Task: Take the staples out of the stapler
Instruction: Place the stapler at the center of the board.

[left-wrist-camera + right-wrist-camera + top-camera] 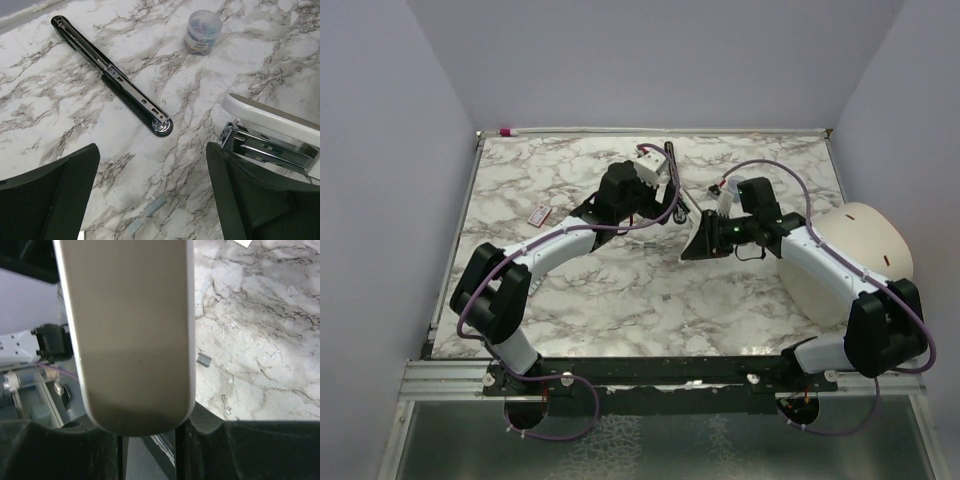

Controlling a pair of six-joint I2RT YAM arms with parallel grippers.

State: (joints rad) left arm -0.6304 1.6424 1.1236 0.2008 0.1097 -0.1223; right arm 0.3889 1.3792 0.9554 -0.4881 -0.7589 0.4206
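As the right claw (703, 238) grips the open stapler (135, 340) near loose staples (155, 205) (left claw (152, 165) gaping, empty), passing the stapler to the left claw seems next.

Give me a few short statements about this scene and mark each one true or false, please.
1. The left tool is open. True.
2. The right tool holds nothing. False: it is shut on the white stapler.
3. Short strips of staples lie on the marble table. True.
4. The left tool grips the long black bar. False: the bar lies on the table, apart from that tool.
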